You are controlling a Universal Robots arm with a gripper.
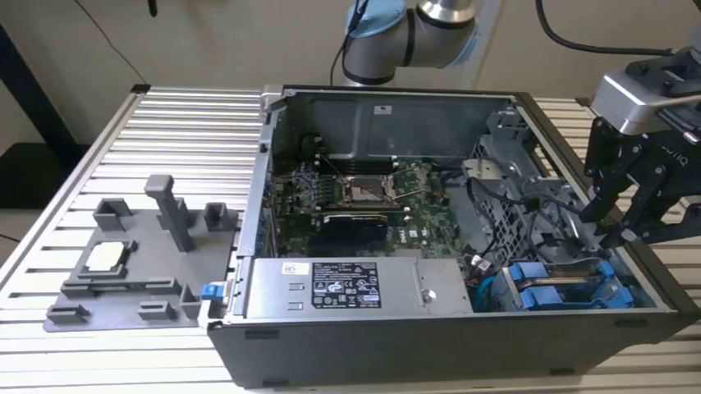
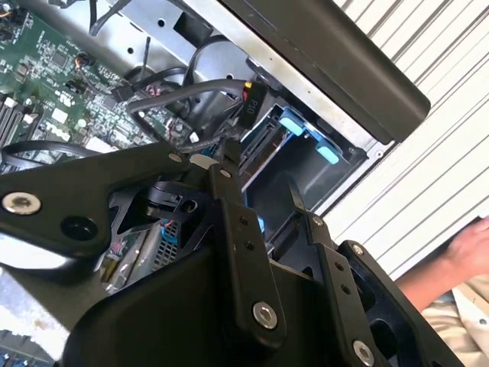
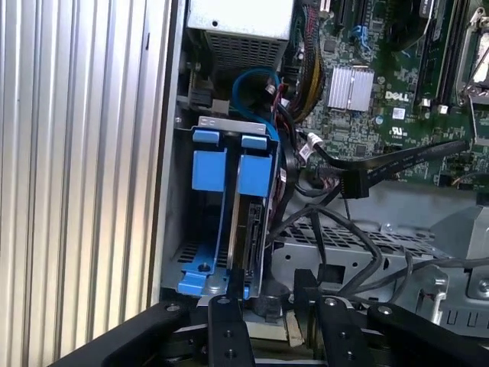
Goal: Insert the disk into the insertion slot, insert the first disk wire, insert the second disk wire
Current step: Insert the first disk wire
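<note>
So the gripper (image 1: 622, 234) hangs over the 3 o'clock edge of the open PC case (image 1: 438, 353) in the exterior view. Its fingers (image 3: 229, 306) are apart, with nothing pinched between them as far as I can see. Close by them in the first wrist view, the disk (image 3: 250, 229) stands on edge in its blue carrier (image 3: 208, 164), down inside the insertion slot (image 3: 182, 252). That's around the case's 5 o'clock corner. It looks seated to me, but I can't swear it's fully home.

Neither wire looks plugged in. A black flat cable (image 3: 355, 182) dangles just beside the cage, and a power plug (image 2: 254, 95) hangs near the cage mouth in the second wrist view.

My worry is that this tangle of loose cables sits right at the fingers, so one could snag and get dragged. A plug going in crooked could also jam or shove the disk. The power supply (image 1: 340, 287) is at 7 o'clock, well apart from all this.
</note>
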